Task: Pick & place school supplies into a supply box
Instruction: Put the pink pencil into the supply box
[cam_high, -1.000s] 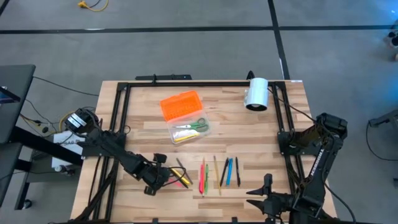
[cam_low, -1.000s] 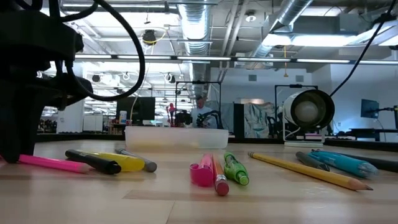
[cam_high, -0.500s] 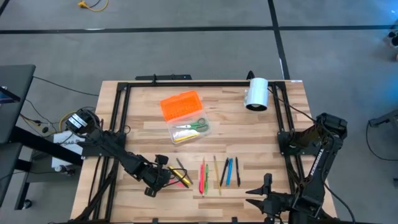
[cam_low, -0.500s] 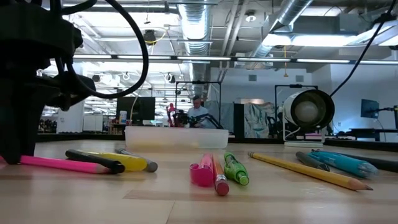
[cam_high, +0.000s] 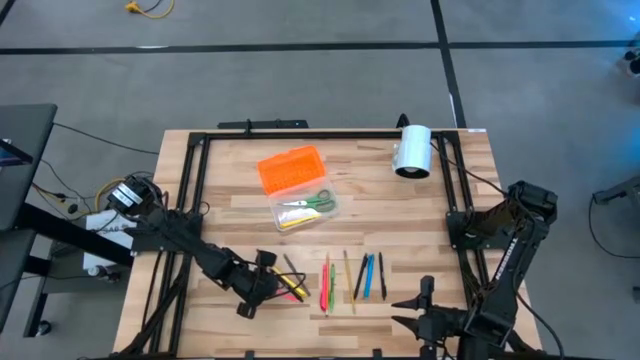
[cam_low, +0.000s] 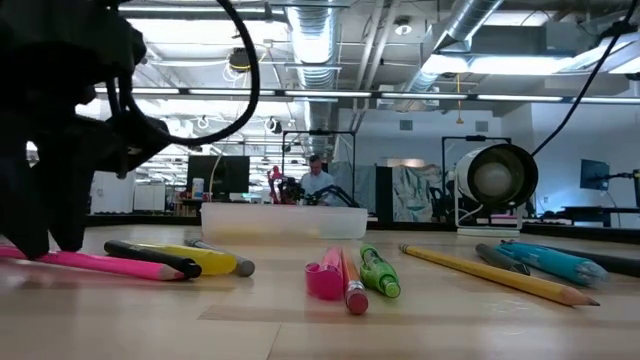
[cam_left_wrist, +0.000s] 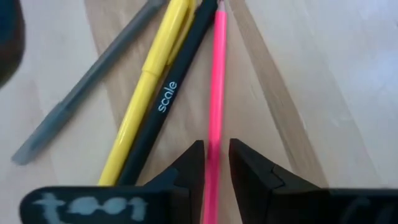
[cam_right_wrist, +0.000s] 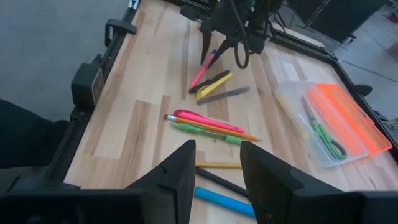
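One pink pen (cam_left_wrist: 216, 93) straddled by left gripper (cam_left_wrist: 216, 167), fingers slightly apart, not yet clamped.
Centre on barrel, close firmly, lift clear of black pen (cam_left_wrist: 166, 106); right gripper (cam_right_wrist: 216, 163) parked open.

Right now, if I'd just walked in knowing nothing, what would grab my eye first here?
Probably the left gripper at the table's near-left, its fingers straddling a bright pink pen beside a yellow pen and a black pen. Then the orange lid next to the clear box holding green-handled scissors.

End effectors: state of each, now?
Left end effector: open, fingers astride the pink pen on the table, not gripping it.
Right end effector: open, empty.
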